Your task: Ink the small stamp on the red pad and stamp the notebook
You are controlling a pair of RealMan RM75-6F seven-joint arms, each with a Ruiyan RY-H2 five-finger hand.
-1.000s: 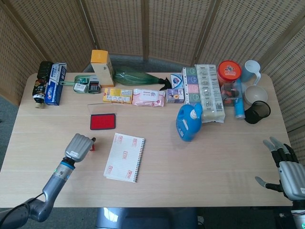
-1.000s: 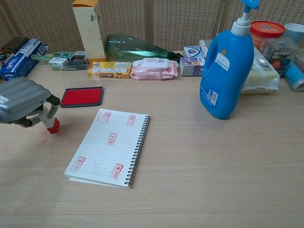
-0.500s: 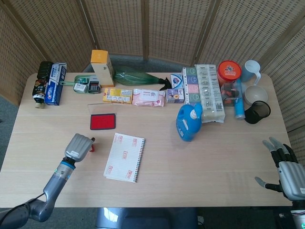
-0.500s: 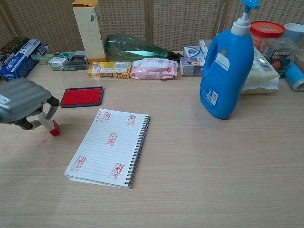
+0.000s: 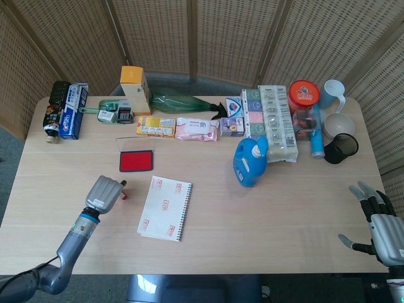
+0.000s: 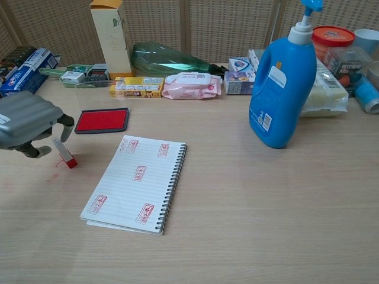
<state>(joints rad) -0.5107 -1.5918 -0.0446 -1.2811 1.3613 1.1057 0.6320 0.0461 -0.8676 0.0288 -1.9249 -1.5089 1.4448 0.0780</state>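
The small stamp (image 6: 63, 153), white with a red base, lies slanted on the table just under my left hand (image 6: 26, 121); in the head view only a red bit of the small stamp (image 5: 124, 194) peeks out beside my left hand (image 5: 105, 193). The thumb is lifted off it, and a small gap shows between the fingers and the stamp. The notebook (image 6: 136, 183) (image 5: 165, 208) lies open to the right of the stamp, bearing several red marks. Behind the stamp sits the red pad (image 6: 102, 120) (image 5: 136, 161). My right hand (image 5: 379, 224) hovers off the table's right edge, fingers spread, holding nothing.
A blue detergent bottle (image 6: 283, 83) stands right of the notebook. Along the back edge are boxes, a wipes pack (image 6: 191, 86), a green bottle (image 6: 169, 59), a tall carton (image 6: 111, 36), cups (image 5: 341, 129) and a red-lidded jar (image 5: 303, 95). A faint red smudge (image 6: 59, 161) marks the table by the stamp.
My left hand opened slightly and let go of the stamp; the stamp stayed on the wood. The right hand barely moved.
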